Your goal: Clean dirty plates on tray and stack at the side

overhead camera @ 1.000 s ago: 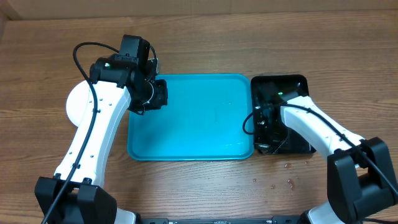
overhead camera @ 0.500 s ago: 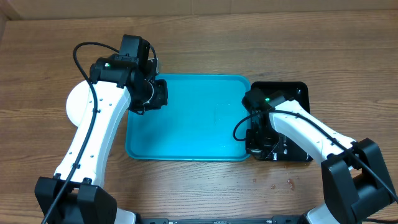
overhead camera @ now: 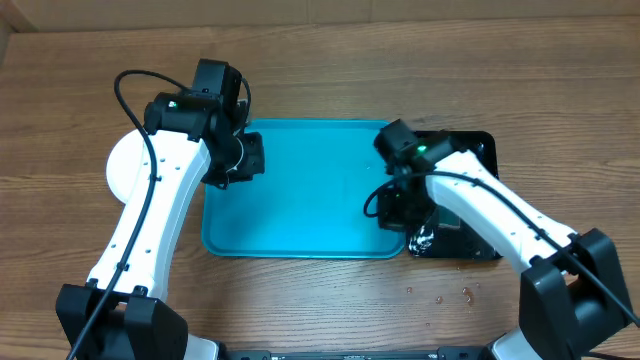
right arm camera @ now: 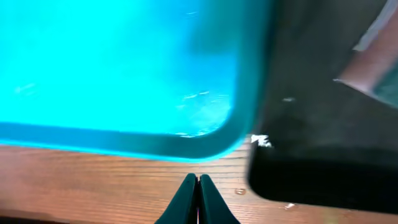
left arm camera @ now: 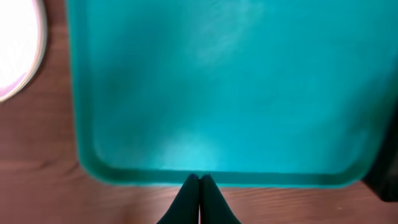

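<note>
The turquoise tray (overhead camera: 310, 190) lies mid-table with nothing on it. A white plate (overhead camera: 122, 170) rests on the table left of it, partly hidden by my left arm. It also shows at the top left of the left wrist view as a white plate (left arm camera: 17, 50). My left gripper (overhead camera: 232, 162) hangs over the tray's left part. In its own view the left gripper (left arm camera: 199, 178) is shut and empty at the tray's rim (left arm camera: 205, 177). My right gripper (overhead camera: 400, 208) is at the tray's right edge. The right gripper (right arm camera: 198, 180) is shut, empty, over bare wood by the tray's corner (right arm camera: 205, 144).
A glossy black tray (overhead camera: 470, 205) sits against the turquoise tray's right side, also seen as the black tray (right arm camera: 323, 143) in the right wrist view, with a pale object (right arm camera: 373, 65) in it. Small droplets (overhead camera: 440, 296) dot the wood in front of it.
My right arm has swung left from over the black tray to the turquoise tray's right edge. The left gripper has edged slightly left. Both stayed shut.
</note>
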`<control>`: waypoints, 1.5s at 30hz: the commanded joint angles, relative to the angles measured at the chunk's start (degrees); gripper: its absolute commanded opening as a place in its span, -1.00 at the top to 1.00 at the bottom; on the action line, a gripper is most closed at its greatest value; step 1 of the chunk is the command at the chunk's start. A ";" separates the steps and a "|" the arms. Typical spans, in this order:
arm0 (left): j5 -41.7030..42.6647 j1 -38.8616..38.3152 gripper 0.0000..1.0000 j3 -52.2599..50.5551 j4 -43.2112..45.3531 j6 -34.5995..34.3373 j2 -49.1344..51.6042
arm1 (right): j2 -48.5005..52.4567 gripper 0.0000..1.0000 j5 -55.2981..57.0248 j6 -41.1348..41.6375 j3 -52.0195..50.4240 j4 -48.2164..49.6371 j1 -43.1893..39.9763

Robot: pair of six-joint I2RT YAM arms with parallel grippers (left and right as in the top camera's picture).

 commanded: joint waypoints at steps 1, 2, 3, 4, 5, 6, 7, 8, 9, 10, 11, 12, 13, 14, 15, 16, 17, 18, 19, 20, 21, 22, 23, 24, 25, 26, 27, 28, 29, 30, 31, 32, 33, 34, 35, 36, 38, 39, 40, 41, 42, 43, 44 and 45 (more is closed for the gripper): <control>-3.76 -0.37 0.92 -1.79 -0.94 -2.01 0.66 | -1.16 0.92 -1.05 -0.57 -0.85 2.14 3.15; -4.07 -0.37 0.92 -2.89 -0.83 -2.05 0.66 | -1.16 0.92 -1.03 -0.57 -1.42 3.30 4.00; -4.74 -0.33 0.92 -4.04 -0.61 -2.73 0.66 | -1.16 0.92 -1.01 -0.52 -2.08 4.63 4.76; -5.79 -0.31 0.92 -5.57 -0.35 -3.91 0.66 | -1.16 0.92 -0.87 -0.35 -2.80 6.08 5.42; -6.23 -0.28 0.91 -7.15 0.20 -4.66 0.66 | -1.14 0.93 -0.57 -0.33 -3.54 7.54 5.99; -6.16 -0.28 0.92 -8.79 0.98 -4.79 0.66 | -1.14 0.92 0.07 -0.15 -4.22 8.87 6.47; -5.86 -0.28 0.92 -10.67 1.95 -4.83 0.66 | -1.14 0.92 0.94 -0.13 -4.81 10.01 6.88; -5.51 -0.28 0.92 -12.37 2.91 -5.20 0.66 | -1.14 0.92 2.01 -0.11 -5.42 11.19 7.19; -5.01 -0.28 0.92 -14.32 4.26 -5.51 0.66 | -1.14 0.92 3.06 0.11 -5.92 12.02 7.28; -4.68 -0.28 0.92 -15.91 5.51 -5.68 0.66 | -1.14 0.92 3.80 0.11 -6.43 12.72 7.28; -4.44 -0.28 0.91 -18.38 7.58 -6.05 0.66 | -1.14 0.92 4.39 0.07 -7.30 13.81 7.28; -4.44 -0.26 0.92 -19.63 8.50 -6.64 0.66 | -1.14 0.92 4.46 0.07 -7.74 14.25 7.28; -4.46 -0.26 0.91 -20.76 9.46 -6.80 0.66 | -1.14 0.92 4.61 0.07 -8.24 14.56 7.28; -4.46 -0.26 0.92 -21.92 10.27 -7.26 0.66 | -1.14 0.92 4.63 0.07 -8.61 14.78 7.28; -4.50 -0.26 0.91 -22.84 10.82 -7.80 0.66 | -1.14 0.92 4.61 0.07 -8.98 15.08 7.28; -4.63 -0.26 0.91 -23.89 11.56 -8.13 0.66 | -1.14 0.92 4.61 0.09 -9.31 15.30 7.28; -4.68 -0.26 0.91 -24.74 12.20 -8.22 0.66 | -1.14 0.92 4.61 0.09 -9.66 15.61 7.28; -4.66 -0.22 0.92 -25.55 12.79 -8.26 0.66 | -1.14 0.92 4.63 0.11 -10.03 15.85 7.28; -4.66 -0.13 0.92 -26.40 13.38 -8.28 0.66 | -1.14 0.92 4.72 0.37 -10.45 16.17 7.28; -4.63 0.02 0.91 -27.06 13.77 -8.33 0.66 | -1.14 0.92 5.20 1.46 -10.91 16.55 7.28; -4.66 0.13 0.92 -27.63 14.01 -8.52 0.66 | -1.14 0.92 5.68 2.32 -11.41 16.94 7.28; -4.66 0.22 0.92 -28.24 14.29 -8.63 0.66 | -1.14 0.92 5.97 2.89 -11.93 17.38 7.28; -4.68 0.28 0.91 -28.81 14.67 -8.63 0.66 | -1.14 0.92 6.08 2.89 -12.39 17.79 7.28; -4.72 0.35 0.92 -29.44 15.10 -8.63 0.66 | -1.14 0.92 6.08 2.89 -12.83 18.27 7.28; -4.94 0.39 0.92 -29.94 15.43 -8.63 0.66 | -1.14 0.92 6.05 2.89 -13.07 18.60 7.28; -5.11 0.39 0.91 -30.42 16.02 -8.63 0.66 | -1.14 0.92 6.05 2.89 -13.16 18.78 7.28; -5.11 0.39 0.92 -31.02 16.90 -8.66 0.66 | -1.14 0.92 6.05 2.89 -13.16 18.80 7.28; -5.07 0.39 0.92 -31.43 17.62 -8.68 0.66 | -1.14 0.92 6.05 2.89 -13.16 18.80 7.28; -5.09 0.39 0.92 -31.85 18.27 -8.66 0.66 | -1.14 0.92 6.05 2.89 -13.16 18.78 7.28; -5.07 0.39 0.92 -32.46 18.93 -8.68 0.66 | -1.14 0.92 6.05 2.86 -13.16 18.67 7.28; -5.03 0.39 0.92 -32.96 19.32 -8.72 0.66 | -1.14 0.92 6.05 2.86 -13.16 18.51 7.28; -5.03 0.39 0.92 -33.55 19.47 -8.72 0.66 | -1.14 0.92 6.05 2.86 -13.16 18.34 7.28; -5.01 0.39 0.91 -34.10 19.54 -8.76 0.66 | -1.14 0.92 6.05 2.86 -13.18 18.16 7.28; -5.07 0.39 0.91 -34.58 19.54 -8.90 0.66 | -1.14 0.92 6.05 2.86 -13.18 18.10 7.28; -5.11 0.39 0.92 -35.08 19.63 -8.87 0.66 | -1.14 0.92 6.05 2.86 -13.25 18.14 7.28; -5.11 0.39 0.92 -35.41 19.85 -8.87 0.66 | -1.14 0.92 6.08 2.86 -13.35 18.25 7.28; -5.09 0.39 0.92 -35.93 20.26 -8.90 0.66 | -1.14 0.92 6.08 2.86 -13.73 18.93 7.28; -5.07 0.39 0.92 -36.02 20.24 -8.92 0.66 | -1.14 0.92 6.08 2.89 -14.01 19.39 7.28; -5.07 0.39 0.92 -36.02 20.22 -8.92 0.66 | -1.14 0.92 6.05 2.89 -14.36 19.93 7.28; -5.07 0.39 0.91 -36.04 20.17 -8.90 0.66 | -1.14 0.92 6.08 2.89 -14.78 20.33 7.28; -5.05 0.39 0.91 -36.02 20.15 -8.90 0.66 | -1.14 0.92 6.08 2.89 -15.10 20.55 7.28; -4.96 0.37 0.92 -36.02 20.13 -8.90 0.66 | -1.14 0.92 6.08 2.89 -15.50 20.72 7.28; -4.79 0.37 0.92 -36.04 20.06 -8.94 0.66 | -1.14 0.92 6.08 2.91 -15.82 20.76 7.28; -4.59 0.37 0.92 -36.02 19.96 -9.16 0.66 | -1.14 0.92 6.08 2.89 -16.13 20.79 7.28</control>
